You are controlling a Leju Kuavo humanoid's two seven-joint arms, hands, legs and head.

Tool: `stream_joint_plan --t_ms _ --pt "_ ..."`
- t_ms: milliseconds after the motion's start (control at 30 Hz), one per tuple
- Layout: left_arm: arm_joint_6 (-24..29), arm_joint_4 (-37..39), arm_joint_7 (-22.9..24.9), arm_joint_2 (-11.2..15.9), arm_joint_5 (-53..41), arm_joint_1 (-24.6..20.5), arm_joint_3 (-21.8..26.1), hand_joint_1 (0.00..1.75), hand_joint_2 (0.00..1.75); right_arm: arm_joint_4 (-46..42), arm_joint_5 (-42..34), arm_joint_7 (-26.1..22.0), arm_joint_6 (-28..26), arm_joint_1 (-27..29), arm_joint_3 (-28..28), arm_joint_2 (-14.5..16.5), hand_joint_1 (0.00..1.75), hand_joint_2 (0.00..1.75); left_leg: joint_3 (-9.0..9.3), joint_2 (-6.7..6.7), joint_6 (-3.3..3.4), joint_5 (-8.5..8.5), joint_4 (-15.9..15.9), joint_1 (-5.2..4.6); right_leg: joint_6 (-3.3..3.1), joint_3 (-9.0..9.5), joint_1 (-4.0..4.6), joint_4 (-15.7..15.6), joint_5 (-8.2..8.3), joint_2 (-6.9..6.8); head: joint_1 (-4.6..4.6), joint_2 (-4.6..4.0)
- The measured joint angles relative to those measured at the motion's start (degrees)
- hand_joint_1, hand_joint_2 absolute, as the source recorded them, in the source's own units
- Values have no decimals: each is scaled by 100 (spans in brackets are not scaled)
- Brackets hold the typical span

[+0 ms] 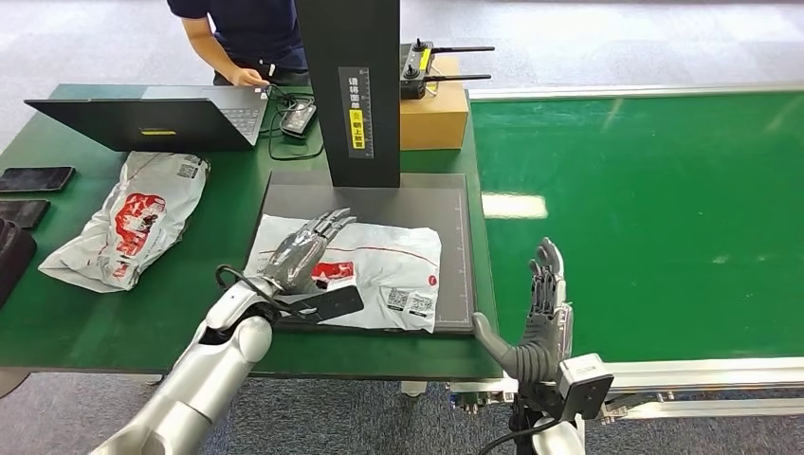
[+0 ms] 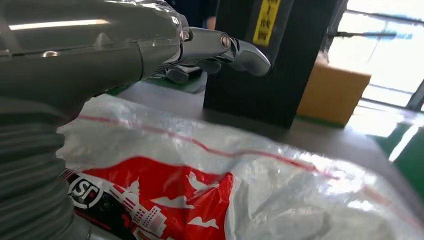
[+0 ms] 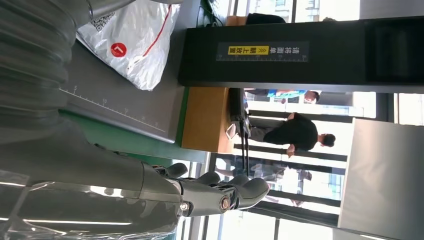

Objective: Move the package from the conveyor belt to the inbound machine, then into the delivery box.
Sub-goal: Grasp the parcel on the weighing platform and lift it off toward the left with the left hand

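Observation:
A white plastic package (image 1: pixel 379 268) with red print lies flat on the dark scanning plate (image 1: pixel 446 199) of the inbound machine, below its black column (image 1: pixel 356 90). My left hand (image 1: pixel 301 248) lies over the package's left part with fingers stretched out flat; whether it touches is unclear. The left wrist view has the package (image 2: pixel 260 190) close under the outstretched fingers (image 2: pixel 240 52). My right hand (image 1: pixel 539 318) stands upright and open at the near edge of the green conveyor belt (image 1: pixel 645 209), holding nothing. In the right wrist view the package (image 3: pixel 137 42) lies on the plate.
A second white and red package (image 1: pixel 128 223) lies on the green table to the left. A laptop (image 1: pixel 156 118), phones (image 1: pixel 36 178) and a cardboard box (image 1: pixel 434 114) with a remote controller sit around the machine. A person (image 1: pixel 242 38) stands at the table's far side.

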Motion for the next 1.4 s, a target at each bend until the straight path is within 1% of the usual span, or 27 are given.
stream_joint_plan --t_ms 133,267,400,467,567,800,900,1067,1200,1400 --pt "-410 677 141 44 -169 -423 -242 0 175 91 -57 0 14 -78 -20 -1 0 175 1 0 0 0 0 0 0 1 0 0 0 0 0 0" --pt "-798 1191 296 57 -345 -809 -489 0 175 191 -114 0 22 -187 -26 -1 0 175 15 -2 0 0 -1 0 0 18 0 1 -1 -2 1 0" --pt "-1204 1581 343 59 -492 -1139 -743 173 175 284 -167 0 20 -292 -39 -1 0 175 44 -2 -1 -1 -3 0 -1 48 0 0 -1 -1 0 0" --pt "-1257 1725 285 67 -509 -1246 -855 175 175 327 -195 0 17 -327 -54 -1 0 175 54 -2 -2 0 -4 0 -1 56 0 0 0 -1 0 0" --pt "-1102 1819 134 93 -391 -1309 -934 175 175 387 -207 0 14 -349 -65 -1 0 175 59 -1 -7 5 -4 0 -6 59 0 1 3 -1 0 0" --pt "-448 1785 -168 214 81 -1279 -925 175 175 509 -198 0 15 -339 -66 -1 0 175 56 0 -17 18 -4 2 -20 50 2 7 14 0 1 0" --pt "5 1610 -127 304 270 -1153 -841 175 175 525 -193 0 3 -281 -66 -1 0 175 47 1 -17 18 -5 2 -22 39 3 7 13 1 1 0" --pt "645 1104 6 517 654 -886 -557 175 175 523 -164 0 -6 -103 -63 5 0 175 17 2 -19 19 -6 5 -23 7 6 8 12 1 -1 0" --pt "916 685 -76 676 1078 -807 -234 175 175 523 -115 0 1 -59 -61 41 0 175 0 2 -22 21 -6 7 -23 -8 8 10 12 1 0 0" --pt "1233 100 -187 868 1744 -822 378 175 175 528 -76 0 24 -58 -62 110 0 175 -5 4 -22 21 -6 7 -22 -14 7 10 12 3 1 0"
